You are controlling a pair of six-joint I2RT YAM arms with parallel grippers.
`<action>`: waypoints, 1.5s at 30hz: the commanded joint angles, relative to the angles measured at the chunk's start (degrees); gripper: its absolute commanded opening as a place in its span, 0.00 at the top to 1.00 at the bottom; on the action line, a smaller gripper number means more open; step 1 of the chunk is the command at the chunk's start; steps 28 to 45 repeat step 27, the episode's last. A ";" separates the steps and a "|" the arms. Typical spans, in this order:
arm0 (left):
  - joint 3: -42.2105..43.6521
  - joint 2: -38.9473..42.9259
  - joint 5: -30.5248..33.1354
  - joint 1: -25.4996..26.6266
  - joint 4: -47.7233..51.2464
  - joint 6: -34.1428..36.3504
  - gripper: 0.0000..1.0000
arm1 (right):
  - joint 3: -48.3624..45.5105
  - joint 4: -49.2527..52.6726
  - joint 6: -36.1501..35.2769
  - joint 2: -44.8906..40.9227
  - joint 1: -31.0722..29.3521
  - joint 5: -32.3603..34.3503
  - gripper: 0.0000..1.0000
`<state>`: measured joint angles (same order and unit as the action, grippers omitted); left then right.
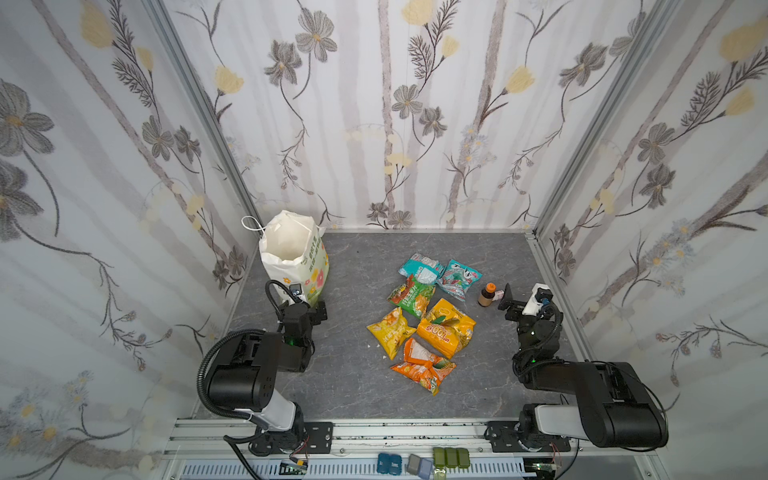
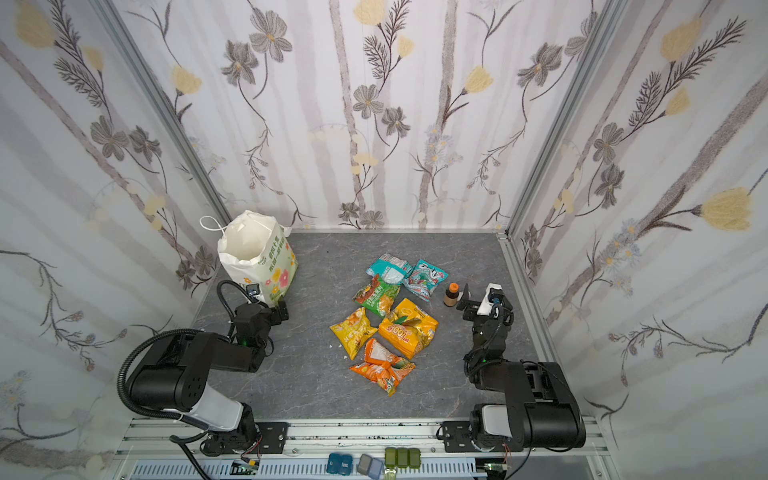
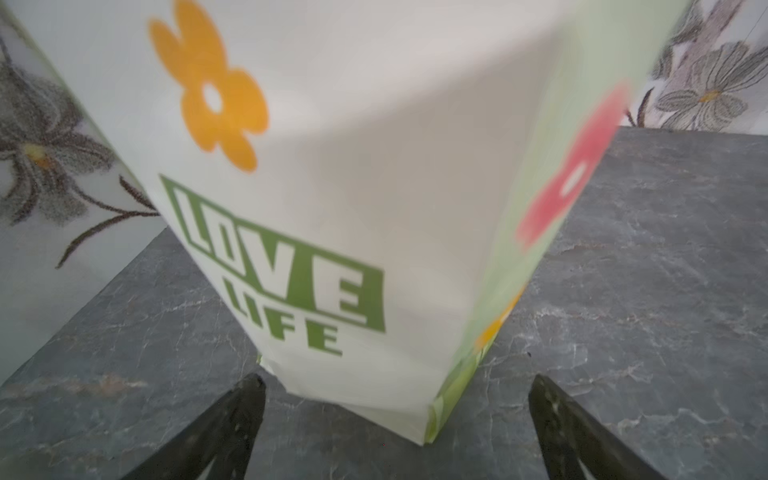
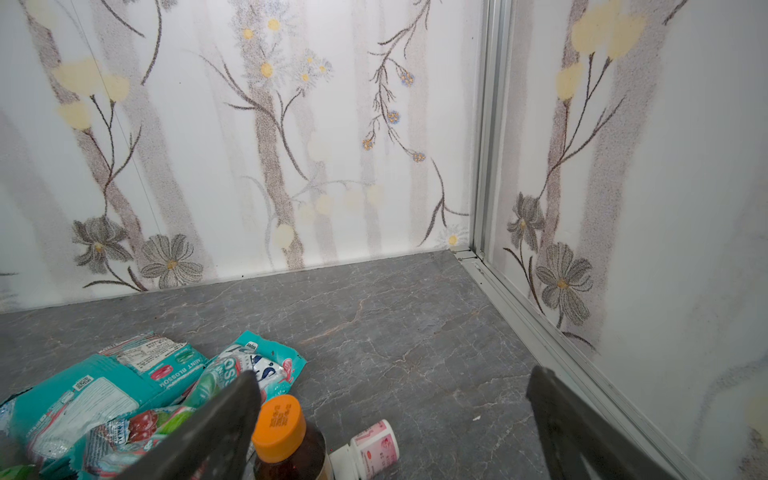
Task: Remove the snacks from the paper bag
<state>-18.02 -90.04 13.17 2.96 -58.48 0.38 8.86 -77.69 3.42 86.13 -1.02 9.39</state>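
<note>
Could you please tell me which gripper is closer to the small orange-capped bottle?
Right. The open right gripper sits just beside the bottle; the open left gripper is across the table, at the paper bag's base.

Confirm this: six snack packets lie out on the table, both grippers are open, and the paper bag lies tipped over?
One slip: the paper bag stands upright, mouth open, as both top views show. The rest holds.
</note>
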 commanded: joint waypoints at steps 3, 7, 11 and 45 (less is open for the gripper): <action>-2.73 0.15 1.07 -0.49 3.12 -2.56 0.00 | 2.59 2.96 -2.15 0.07 -0.21 -4.27 0.00; -3.16 -0.32 1.03 -0.50 3.47 -2.36 0.00 | 2.58 2.47 -2.37 0.35 -0.22 -4.73 0.00; -3.08 -0.23 0.98 -0.50 3.33 -2.39 0.00 | 2.61 2.46 -2.38 0.36 -0.23 -4.73 0.00; -3.09 -0.18 0.98 -0.50 3.43 -2.40 0.00 | 2.48 2.37 -2.37 0.27 -0.24 -4.89 0.00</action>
